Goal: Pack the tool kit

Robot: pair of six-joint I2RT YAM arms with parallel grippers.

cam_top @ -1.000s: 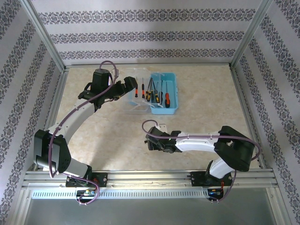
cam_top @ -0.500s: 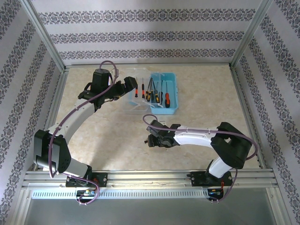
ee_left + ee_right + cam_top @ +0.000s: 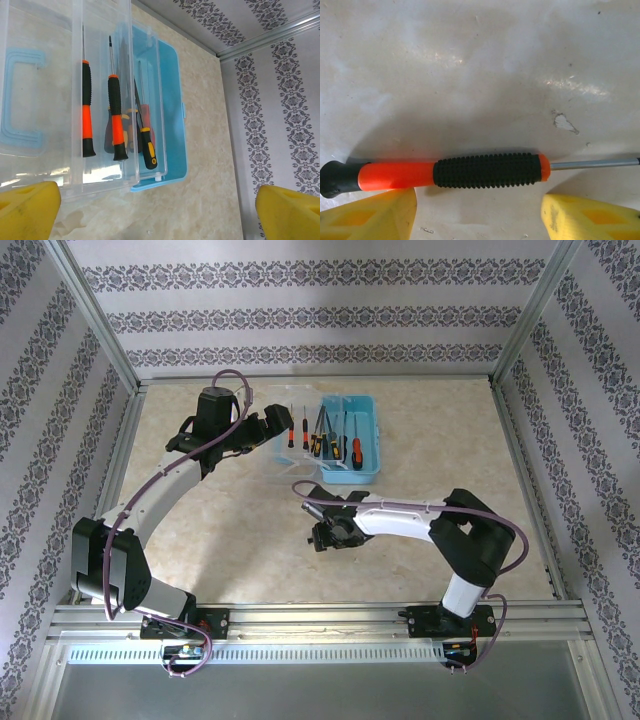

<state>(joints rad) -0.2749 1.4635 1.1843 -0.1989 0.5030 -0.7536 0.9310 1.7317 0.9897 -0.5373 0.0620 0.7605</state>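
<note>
A screwdriver (image 3: pixel 470 171) with an orange and black handle lies flat on the table, its steel shaft (image 3: pixel 595 163) pointing right. My right gripper (image 3: pixel 477 215) hangs open just above it, one yellow fingertip (image 3: pixel 370 215) by the orange end and the other below the shaft; neither touches it. In the top view this right gripper (image 3: pixel 330 530) is at mid-table. The blue tool box (image 3: pixel 362 440) stands at the back with its clear lid (image 3: pixel 285 455) folded out to the left. My left gripper (image 3: pixel 262 430) is open beside the lid. Several screwdrivers (image 3: pixel 116 117) lie inside.
The clear lid carries a blue handle (image 3: pixel 20 105). The marble table (image 3: pixel 230 530) is ringed by a metal frame (image 3: pixel 320 618) and patterned walls (image 3: pixel 320 315). A small chip (image 3: pixel 565 122) marks the table surface near the screwdriver.
My right gripper has turned slightly and moved a little farther from the near edge, and its jaws have narrowed slightly. The left arm has not moved.
</note>
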